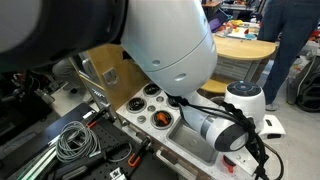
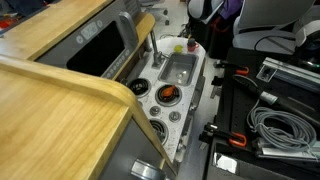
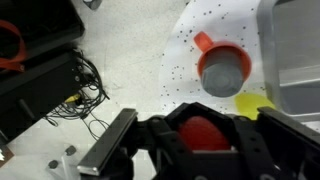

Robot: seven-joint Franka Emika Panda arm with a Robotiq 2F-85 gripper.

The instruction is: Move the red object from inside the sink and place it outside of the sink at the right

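Pincer: the black pincer (image 3: 200,140) is clamped on the round red object (image 3: 200,130), a finger on each side.
Red object: in the wrist view, outside the grey metal sink (image 3: 295,50), near its corner.
Cup: a red plastic cup (image 3: 222,68) stands on the white speckled surface (image 3: 185,45), just beside the sink.
Yellow piece (image 3: 250,102): at the sink's corner.

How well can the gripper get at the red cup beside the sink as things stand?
Probably not for a grasp: the path to the red cup looks free, but the gripper seems to hold a red object between its jaws.
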